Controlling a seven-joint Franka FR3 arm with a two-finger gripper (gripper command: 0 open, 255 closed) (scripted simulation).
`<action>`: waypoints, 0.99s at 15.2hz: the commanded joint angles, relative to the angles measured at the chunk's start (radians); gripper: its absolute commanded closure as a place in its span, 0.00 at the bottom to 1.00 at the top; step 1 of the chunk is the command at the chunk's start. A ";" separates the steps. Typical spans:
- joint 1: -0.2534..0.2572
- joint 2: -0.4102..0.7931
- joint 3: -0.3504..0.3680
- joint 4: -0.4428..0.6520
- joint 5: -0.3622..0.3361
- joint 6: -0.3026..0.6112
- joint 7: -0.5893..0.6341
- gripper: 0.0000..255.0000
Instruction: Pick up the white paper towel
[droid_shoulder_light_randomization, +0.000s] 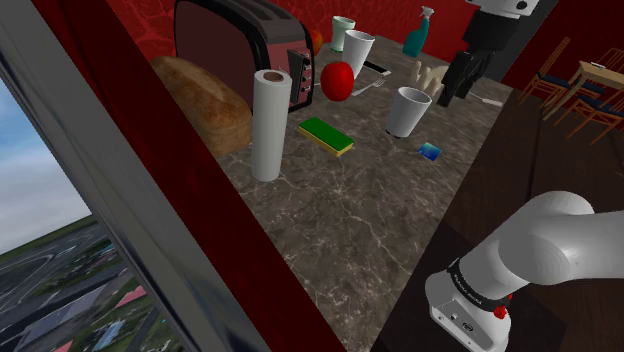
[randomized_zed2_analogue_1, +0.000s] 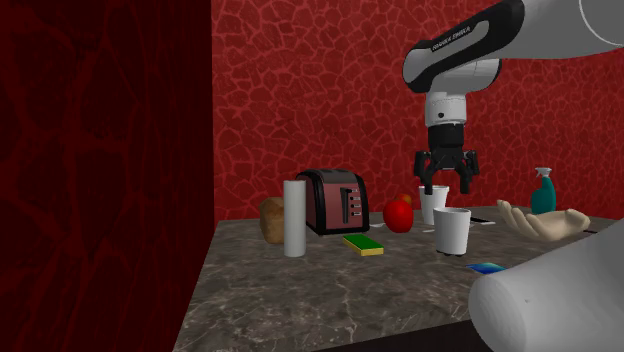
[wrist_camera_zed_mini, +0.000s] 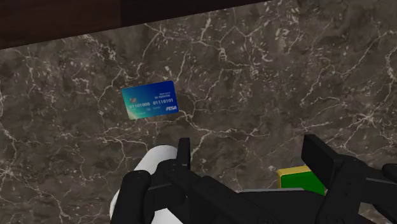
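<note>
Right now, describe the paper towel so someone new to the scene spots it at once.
On the dark marble counter, find the red toaster by the wall. In front of it, beside the brown bread loaf, stands the paper towel roll: a slim, plain white upright cylinder, taller than the white cups.

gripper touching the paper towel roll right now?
Apart. In the second exterior view the open gripper hangs in the air well toward that view's right of the paper towel roll, with the toaster standing between them.
</note>
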 joint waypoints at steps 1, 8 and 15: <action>0.000 0.000 0.000 0.000 0.000 0.000 0.000 0.00; 0.031 0.121 0.139 0.098 0.107 0.031 0.182 0.00; 0.048 0.288 0.271 0.253 0.167 0.063 0.365 0.00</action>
